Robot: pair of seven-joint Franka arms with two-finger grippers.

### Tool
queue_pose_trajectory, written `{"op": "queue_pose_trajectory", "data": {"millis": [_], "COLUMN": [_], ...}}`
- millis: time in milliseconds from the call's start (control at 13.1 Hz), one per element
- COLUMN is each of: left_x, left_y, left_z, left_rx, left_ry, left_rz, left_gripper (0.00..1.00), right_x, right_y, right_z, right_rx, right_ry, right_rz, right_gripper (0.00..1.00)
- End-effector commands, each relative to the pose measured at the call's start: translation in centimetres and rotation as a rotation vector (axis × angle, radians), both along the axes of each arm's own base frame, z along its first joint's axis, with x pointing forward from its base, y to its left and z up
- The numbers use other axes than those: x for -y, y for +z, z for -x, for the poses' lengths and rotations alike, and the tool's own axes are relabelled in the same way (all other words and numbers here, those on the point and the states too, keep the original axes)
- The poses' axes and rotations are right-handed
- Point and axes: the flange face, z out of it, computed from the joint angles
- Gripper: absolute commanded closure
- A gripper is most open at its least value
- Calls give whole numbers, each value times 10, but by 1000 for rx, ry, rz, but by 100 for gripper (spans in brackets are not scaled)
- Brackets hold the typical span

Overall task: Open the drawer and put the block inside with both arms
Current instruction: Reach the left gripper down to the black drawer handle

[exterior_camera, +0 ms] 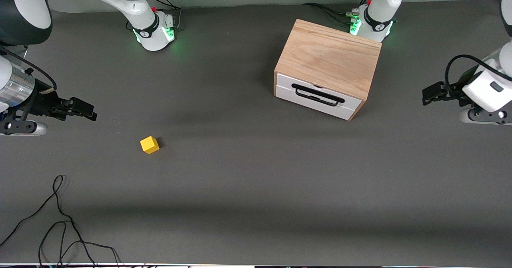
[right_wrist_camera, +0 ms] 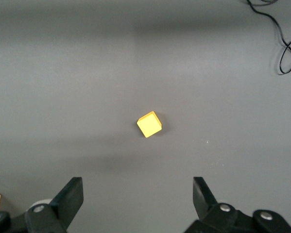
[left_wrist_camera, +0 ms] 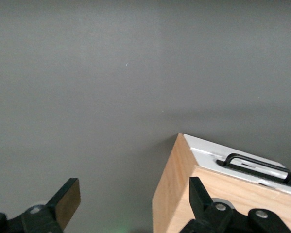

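The drawer [exterior_camera: 314,96] is shut, its white front and black wire handle [exterior_camera: 318,94] facing the front camera, in a light oak box [exterior_camera: 330,56] toward the left arm's end of the table. The yellow block [exterior_camera: 149,144] lies on the grey table, nearer to the front camera than the box, toward the right arm's end. My right gripper [exterior_camera: 89,113] hangs open and empty over the table beside the block; its wrist view shows the block [right_wrist_camera: 149,124] ahead of the gripper [right_wrist_camera: 137,191]. My left gripper [exterior_camera: 429,95] hangs open and empty beside the box [left_wrist_camera: 177,194], with the handle [left_wrist_camera: 256,166] in its wrist view.
Loose black cable [exterior_camera: 60,216] loops on the table near the front edge at the right arm's end, and shows in the right wrist view as cable [right_wrist_camera: 282,46]. The two green-lit arm bases [exterior_camera: 158,32] [exterior_camera: 370,22] stand along the back edge, one right by the box.
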Motion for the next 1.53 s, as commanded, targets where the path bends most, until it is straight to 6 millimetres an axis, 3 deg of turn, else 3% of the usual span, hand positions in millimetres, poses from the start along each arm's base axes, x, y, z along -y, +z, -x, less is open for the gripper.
{"op": "queue_pose_trajectory", "data": {"millis": [0,383,690,920,1226,1456], "left_x": [54,159,242,269,277,274], "left_y": [3,4,-17,-28,-58,-86], "left_z": [15,42,65,71,68,63], "left_rx": [-18,-17,-22,-24,-65,-94], "left_ry": [131,494,808,1005,1221,1222], "left_rz": [-25,-35,-75,-83,-180,-260], "left_gripper": [0,0,0,0,0,0], "right_x": [-5,-4,0,0,1,1], "right_y": [3,3,4,3,3,4], "right_z": [-5,-6,-6,-6,-6,-6], "right_rx": [-2,-2,1,1,1,1], "right_ry": [-16,-19,-25,-25,-25,-24], "right_rz": [-9,-6,-3,-1,-1,0], "right_gripper": [0,0,0,0,0,0]}}
